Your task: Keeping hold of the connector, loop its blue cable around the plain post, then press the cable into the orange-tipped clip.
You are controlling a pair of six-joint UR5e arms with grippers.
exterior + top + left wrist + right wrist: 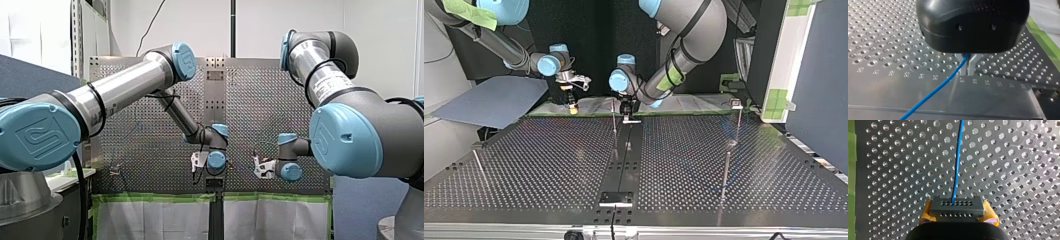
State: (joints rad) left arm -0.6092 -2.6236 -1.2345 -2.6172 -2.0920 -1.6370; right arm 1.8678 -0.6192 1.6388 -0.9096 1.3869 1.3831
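Blue cable (957,165) held at 2 spots, one per claw, over the holed metal table (1023,170).
Your R claw (957,213) is clenched on the dark connector (957,204), w/ yellow pads (926,208) squeezing it from both sides. The cable leaves the connector's face & runs straight ahead above the table. Your L claw (967,66) has its metal fingers (972,64) pinched tight on the cable, which trails out from btwn them across the table's numbered hole rows. In top view both claws sit at the table's far edge, R at view's left, L near the middle, apart from each other, w/ a thin upright rod (614,122) just beside L.
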